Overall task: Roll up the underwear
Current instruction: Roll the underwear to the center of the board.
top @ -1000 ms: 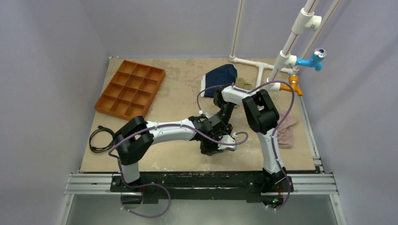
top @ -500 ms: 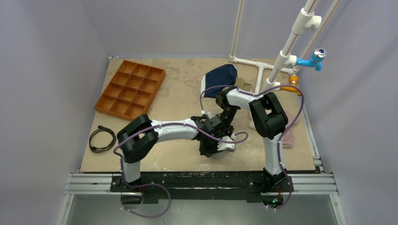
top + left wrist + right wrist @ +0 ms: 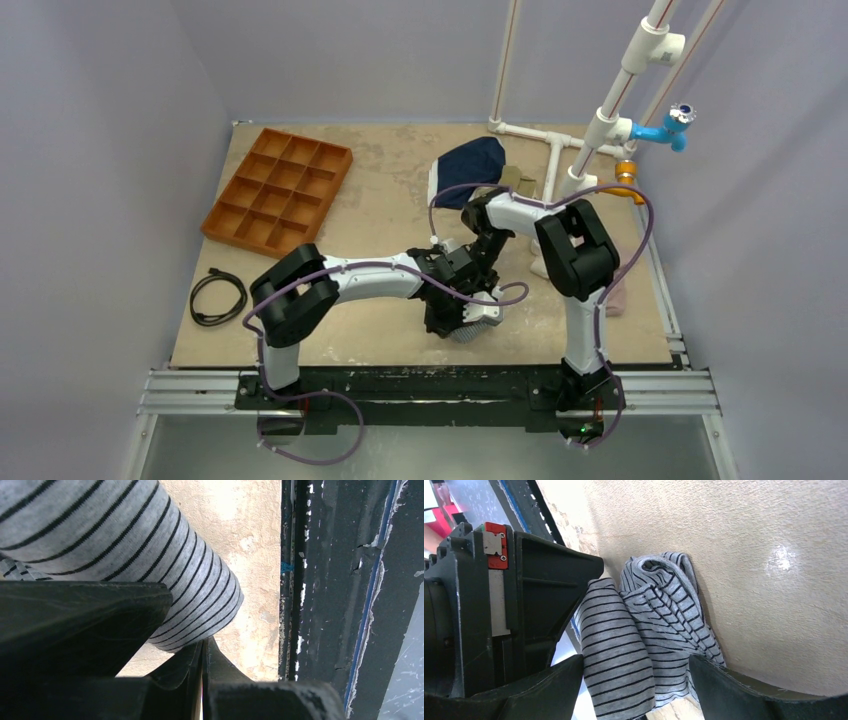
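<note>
The underwear (image 3: 639, 640) looks nearly rolled: the spread right gripper (image 3: 639, 682) straddles it (left gripper (image 3: 202, 655) pressed together alongside), so a gentle tightening squeeze seems next.

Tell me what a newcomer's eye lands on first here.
At the front edge of the table lies the striped underwear, bunched into a loose roll. The right claw stands open astride it, the left claw shut beside it. Behind, an orange tray sits far left and a navy garment far centre.
</note>
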